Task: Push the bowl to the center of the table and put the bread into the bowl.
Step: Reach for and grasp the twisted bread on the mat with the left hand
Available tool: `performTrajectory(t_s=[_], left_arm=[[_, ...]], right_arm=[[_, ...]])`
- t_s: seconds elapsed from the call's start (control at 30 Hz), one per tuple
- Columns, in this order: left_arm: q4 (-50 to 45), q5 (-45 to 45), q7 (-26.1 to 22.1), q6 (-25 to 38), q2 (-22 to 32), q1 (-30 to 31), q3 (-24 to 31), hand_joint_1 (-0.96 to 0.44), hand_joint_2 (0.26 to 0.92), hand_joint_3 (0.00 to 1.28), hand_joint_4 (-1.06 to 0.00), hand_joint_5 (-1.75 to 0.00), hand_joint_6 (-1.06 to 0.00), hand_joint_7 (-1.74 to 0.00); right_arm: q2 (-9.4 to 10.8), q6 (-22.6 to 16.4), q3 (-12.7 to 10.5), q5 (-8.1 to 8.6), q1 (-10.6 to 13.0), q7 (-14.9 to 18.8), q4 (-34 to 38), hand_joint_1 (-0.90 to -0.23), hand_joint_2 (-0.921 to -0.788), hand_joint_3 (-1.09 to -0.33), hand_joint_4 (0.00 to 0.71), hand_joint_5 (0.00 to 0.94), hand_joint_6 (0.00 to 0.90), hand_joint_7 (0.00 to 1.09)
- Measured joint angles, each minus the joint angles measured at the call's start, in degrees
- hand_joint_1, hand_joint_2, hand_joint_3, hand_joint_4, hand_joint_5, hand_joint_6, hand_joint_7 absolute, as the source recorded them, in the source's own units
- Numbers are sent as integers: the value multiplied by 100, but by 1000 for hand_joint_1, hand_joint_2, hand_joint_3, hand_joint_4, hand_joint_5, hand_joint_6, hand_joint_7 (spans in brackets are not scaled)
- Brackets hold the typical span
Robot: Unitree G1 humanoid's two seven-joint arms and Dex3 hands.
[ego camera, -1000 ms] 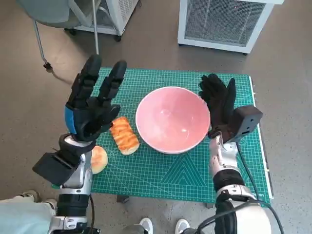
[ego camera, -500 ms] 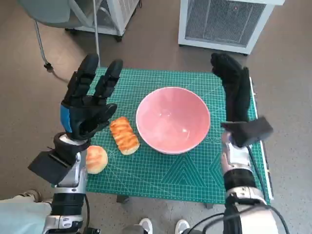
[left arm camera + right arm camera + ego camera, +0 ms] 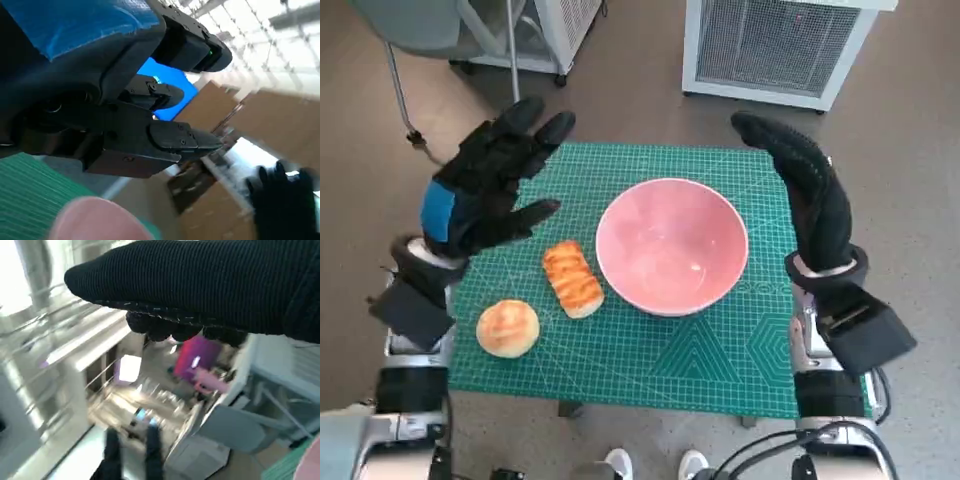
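Left hand hovers open beyond the bread, not touching.

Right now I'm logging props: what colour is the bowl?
Pink; the bowl shows best in the head view.

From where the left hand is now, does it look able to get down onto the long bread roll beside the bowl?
Probably yes. The left hand hangs open over the mat's far-left part, and the long bread roll lies bare just right of it, beside the pink bowl. Nothing lies between them; the round bun sits apart, nearer the robot.
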Motion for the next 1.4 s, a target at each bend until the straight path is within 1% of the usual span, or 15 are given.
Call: performTrajectory(t_s=[0.17,0.4,0.57,0.73,0.97,1.1,1.27,1.4], left_arm=[[217,237,-27,-171,252,-119,-111,-222,921,120,-377,0,-451,0],[465,505,-64,-368,522,-237,-246,-260,921,101,-360,0,-448,0],[651,912,-76,-437,839,-369,-402,-310,920,72,-325,0,-454,-3],[952,1081,-268,-567,1123,-583,-598,-347,910,36,-307,0,-465,-8],[1431,1465,-518,-1241,1518,-893,-1045,-381,864,4,-316,-6,-485,-17],[1652,1829,-581,-1637,1700,-1036,-1329,-405,834,1,-339,-14,-501,-23],[1922,2380,-525,-2023,1862,-1239,-1637,-439,819,0,-373,-23,-526,-33],[2075,2839,-317,-2166,1950,-1391,-1835,-454,813,0,-395,-24,-546,-39]], right_arm=[[-28,46,21,-88,53,-40,-128,-744,-921,-814,211,9,-1,661],[-27,147,23,-99,114,-146,-235,-745,-921,-817,213,9,-1,660],[-27,183,30,-101,131,-192,-266,-738,-921,-818,213,9,-1,660],[-28,224,35,-102,142,-219,-282,-736,-921,-820,212,9,-1,659],[-36,236,38,-115,159,-242,-298,-731,-921,-821,212,8,-1,660],[-54,230,37,-169,166,-248,-298,-728,-921,-821,210,7,-1,653],[-76,224,36,-252,168,-274,-298,-725,-921,-824,208,5,-1,640],[-85,223,30,-270,168,-289,-299,-723,-921,-827,206,4,-1,635]])
